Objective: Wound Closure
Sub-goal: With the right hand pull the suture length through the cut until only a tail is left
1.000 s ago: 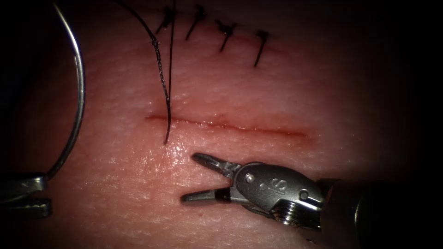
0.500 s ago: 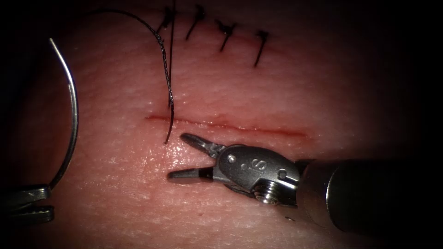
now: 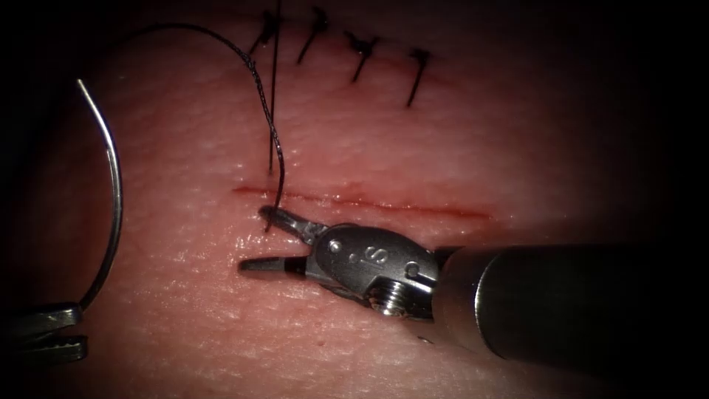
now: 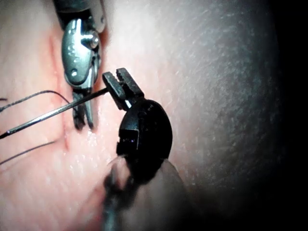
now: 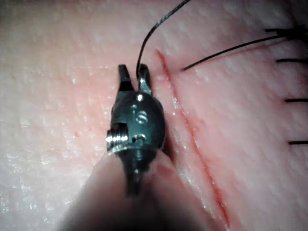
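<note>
Needle [image 3: 111,185] status: I hold it at its blunt end in the closed left gripper [image 3: 44,332], clear of the tissue [image 3: 443,148], well left of the cut [image 3: 369,203]. My right gripper [image 3: 262,240] sits with jaws apart just below the cut's left end, upper jaw tip touching the thread [image 3: 258,89] where it leaves the tissue, gripping nothing. Finished stitches [image 3: 362,55] lie beyond.
</note>
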`<state>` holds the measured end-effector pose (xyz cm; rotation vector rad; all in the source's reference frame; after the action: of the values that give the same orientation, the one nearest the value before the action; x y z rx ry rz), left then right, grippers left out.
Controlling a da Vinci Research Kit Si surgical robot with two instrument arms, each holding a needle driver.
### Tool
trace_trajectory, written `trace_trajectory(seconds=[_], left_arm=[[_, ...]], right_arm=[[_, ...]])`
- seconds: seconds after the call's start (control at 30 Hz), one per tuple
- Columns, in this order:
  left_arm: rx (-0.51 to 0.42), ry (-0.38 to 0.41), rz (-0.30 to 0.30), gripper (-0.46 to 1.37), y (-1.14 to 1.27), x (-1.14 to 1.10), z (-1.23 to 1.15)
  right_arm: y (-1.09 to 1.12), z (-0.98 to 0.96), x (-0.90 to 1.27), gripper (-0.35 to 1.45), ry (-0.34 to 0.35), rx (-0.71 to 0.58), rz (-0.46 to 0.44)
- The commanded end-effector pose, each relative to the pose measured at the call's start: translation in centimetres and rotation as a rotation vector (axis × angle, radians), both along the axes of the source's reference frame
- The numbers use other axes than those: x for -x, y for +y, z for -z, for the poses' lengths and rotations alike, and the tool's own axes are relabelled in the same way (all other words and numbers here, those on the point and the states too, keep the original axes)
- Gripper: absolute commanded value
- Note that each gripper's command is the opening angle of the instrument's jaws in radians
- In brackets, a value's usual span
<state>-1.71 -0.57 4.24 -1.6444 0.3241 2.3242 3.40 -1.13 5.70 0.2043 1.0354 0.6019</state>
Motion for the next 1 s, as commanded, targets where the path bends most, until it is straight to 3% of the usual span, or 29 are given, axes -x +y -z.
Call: trace_trajectory(seconds=[0.03,0.37,0.67,1.0], left_arm=[[-0.003,0.000,-0.009,-0.35,0.00,-0.01,0.00],[-0.012,-0.001,-0.003,-0.35,0.00,-0.01,-0.05],[-0.018,0.015,-0.006,-0.35,0.01,-0.04,-0.15],[-0.015,0.027,0.010,-0.35,0.03,-0.08,-0.18]], right_arm=[[0.00,0.01,0.01,-0.35,-0.002,0.001,-0.002],[-0.05,0.15,0.02,-0.35,-0.017,-0.026,0.021],[-0.45,0.35,0.07,-0.35,-0.021,-0.084,0.180],[-0.77,0.57,0.14,-0.35,0.003,-0.085,0.238]])
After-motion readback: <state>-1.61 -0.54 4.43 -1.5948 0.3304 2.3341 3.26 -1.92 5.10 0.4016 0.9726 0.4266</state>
